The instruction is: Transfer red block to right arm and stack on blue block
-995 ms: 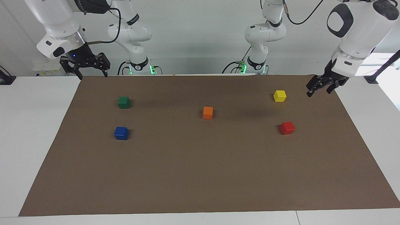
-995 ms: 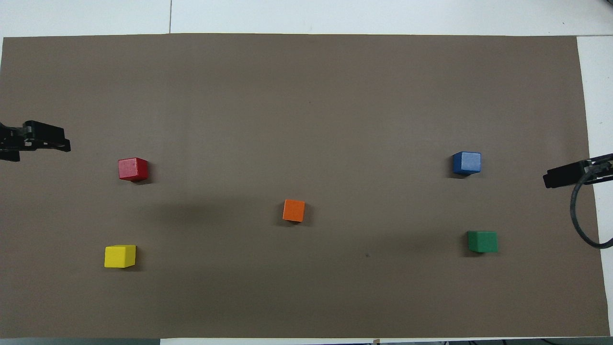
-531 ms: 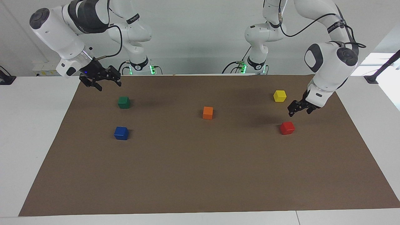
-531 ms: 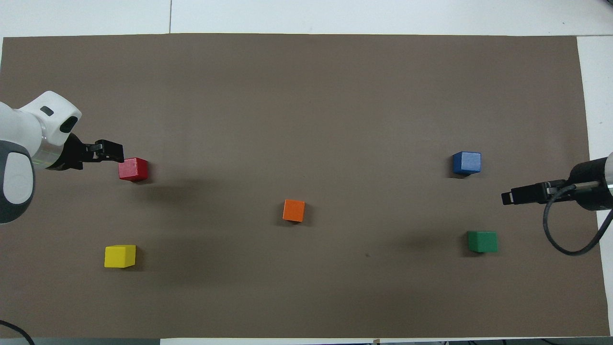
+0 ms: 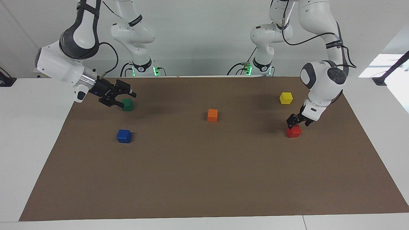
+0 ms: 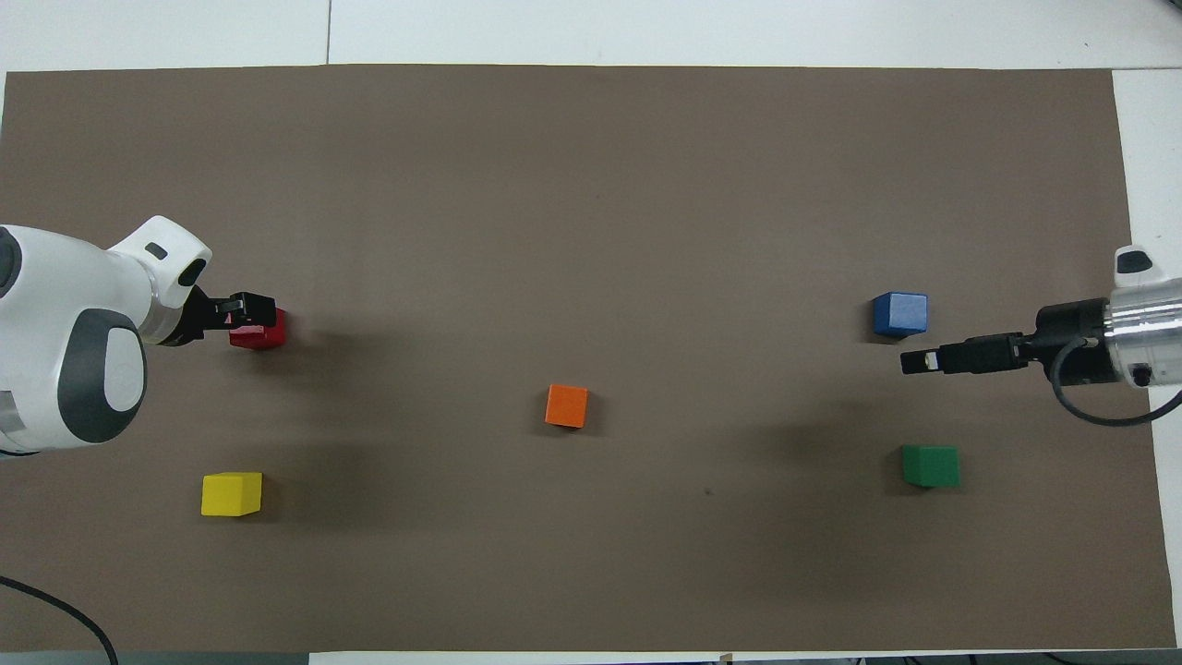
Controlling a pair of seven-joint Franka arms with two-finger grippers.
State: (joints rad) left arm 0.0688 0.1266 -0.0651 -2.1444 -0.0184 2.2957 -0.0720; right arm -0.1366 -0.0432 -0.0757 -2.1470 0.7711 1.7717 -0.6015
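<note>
Red block point(image 5: 293, 131) sits on the mat right under your left gripper point(image 5: 297, 121), whose spread jaws look to hover just above it, though contact is hard to judge. It's square, so no long axis. Since a second ago that gripper has dropped from beside the yellow block point(image 5: 286, 98). Right gripper point(image 5: 123, 97), jaws apart, has moved over the green block point(image 5: 127, 104); the blue block point(image 5: 124, 136) lies clear.

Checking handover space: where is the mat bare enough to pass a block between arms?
The brown mat is bare farther from the robots than the orange cube, and between it and the blue cube. Crowded: left gripper at the red cube; right gripper over the green cube.
</note>
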